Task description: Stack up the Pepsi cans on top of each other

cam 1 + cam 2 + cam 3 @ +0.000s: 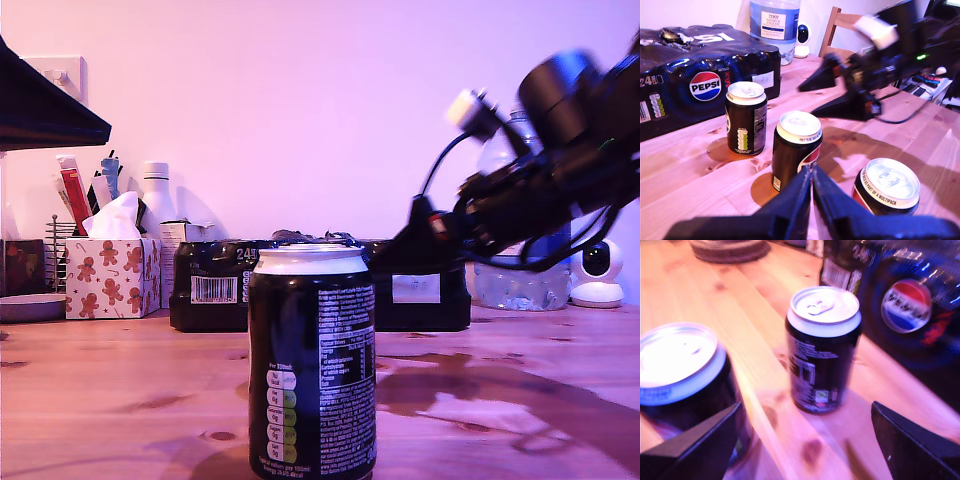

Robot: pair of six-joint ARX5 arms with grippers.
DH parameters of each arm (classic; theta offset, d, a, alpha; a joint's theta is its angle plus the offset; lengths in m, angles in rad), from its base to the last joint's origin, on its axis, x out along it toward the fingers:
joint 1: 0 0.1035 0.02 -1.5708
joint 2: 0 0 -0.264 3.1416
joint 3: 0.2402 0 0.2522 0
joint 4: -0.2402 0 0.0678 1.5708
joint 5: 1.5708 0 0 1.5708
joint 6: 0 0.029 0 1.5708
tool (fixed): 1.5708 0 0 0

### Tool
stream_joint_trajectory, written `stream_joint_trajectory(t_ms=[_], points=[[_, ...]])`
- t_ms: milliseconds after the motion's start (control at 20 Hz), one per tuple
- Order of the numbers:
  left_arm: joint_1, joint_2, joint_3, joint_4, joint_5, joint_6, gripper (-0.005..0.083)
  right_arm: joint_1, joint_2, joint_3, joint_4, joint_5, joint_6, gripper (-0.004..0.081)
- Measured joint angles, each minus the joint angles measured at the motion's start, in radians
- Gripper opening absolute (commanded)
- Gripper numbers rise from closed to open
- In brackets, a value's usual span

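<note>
First wrist view: my first hand (812,187) closed, empty; my second hand (805,440) spread wide; cylindrical glossy Pepsi cans (796,148) upright.

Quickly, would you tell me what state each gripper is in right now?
My first gripper: shut, holding nothing.
My second gripper: open, holding nothing, a Pepsi can ahead of it.

The exterior view is sitting low on the table (120,390), facing the wall. Both wrist views are looking down past their jaws, sharing the 24-pack (685,75).
</note>
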Motion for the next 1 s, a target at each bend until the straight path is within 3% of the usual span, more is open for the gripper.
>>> stream_joint_trajectory(t_ms=[400, 1000], points=[[0.0, 0.0, 0.0, -0.012, 0.0, -0.006, -0.0021, -0.003, 0.206, 0.149, 0.001, -0.125, 0.047, 0.074], [0.0, 0.0, 0.0, -0.038, -0.031, -0.006, -0.0021, 0.003, 0.312, 0.264, 0.049, -0.126, 0.047, 0.0741]])
